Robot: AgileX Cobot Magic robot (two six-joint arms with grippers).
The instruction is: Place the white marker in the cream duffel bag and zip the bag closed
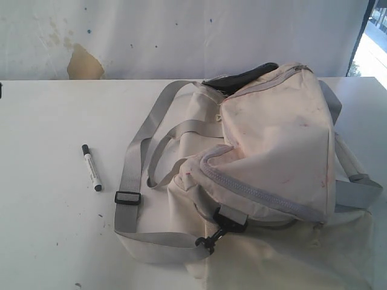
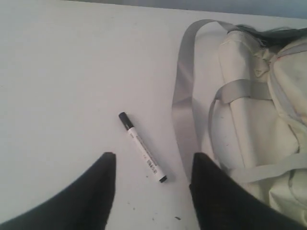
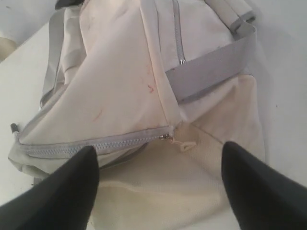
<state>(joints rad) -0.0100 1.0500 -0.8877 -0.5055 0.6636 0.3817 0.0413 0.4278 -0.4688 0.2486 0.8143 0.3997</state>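
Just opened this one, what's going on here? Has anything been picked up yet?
Nothing is held. The white marker lies on the table, left of the cream duffel bag and apart from its grey strap. The left gripper hangs open above the marker. The right gripper hangs open over the bag, near a zipper pull. The bag lies slumped, with dark lining showing at its far end. The marker is not in it.

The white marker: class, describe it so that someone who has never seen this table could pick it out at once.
Start at the large cream duffel bag slumped on the white table. Beside its grey shoulder strap, not touching it, lies the white marker. It alone is slim and stick-like: white printed barrel, black cap.
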